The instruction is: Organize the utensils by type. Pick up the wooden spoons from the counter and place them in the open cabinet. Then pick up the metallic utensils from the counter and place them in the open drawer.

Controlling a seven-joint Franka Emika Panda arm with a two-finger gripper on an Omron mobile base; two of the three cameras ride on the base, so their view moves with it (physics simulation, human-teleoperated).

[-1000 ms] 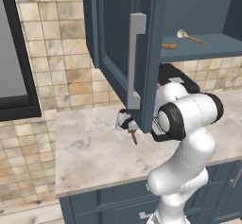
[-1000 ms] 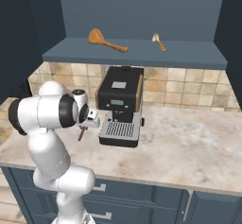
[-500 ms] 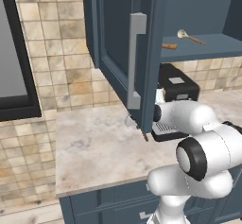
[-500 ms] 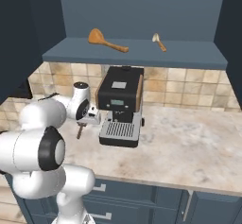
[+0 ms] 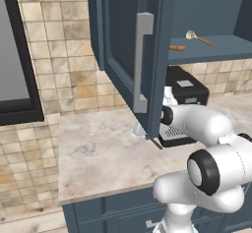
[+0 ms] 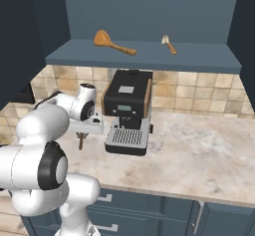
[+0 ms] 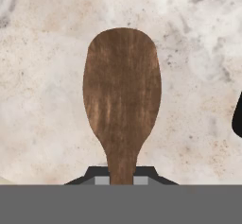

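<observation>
Cabinet door (image 5: 129,55) and coffee machine (image 6: 127,111) alongside

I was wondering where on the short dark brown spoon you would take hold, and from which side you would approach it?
By the narrow handle just behind the bowl, coming from straight above, as the claw does now: it is shut on the dark brown spoon there. The bowl is broad and flat, while the slim neck fits between the fingers, leaving the bowl free above the counter.

The arm (image 5: 206,143) is glossy white, made of rounded, thick segments. Its joints (image 5: 203,172) show as round white caps with a black ring. Near the coffee machine (image 6: 128,110), the wrist (image 6: 85,103) ends in a white cylinder with a dark disc. The finger tips (image 7: 142,173) are small, dark grey and angular.
</observation>
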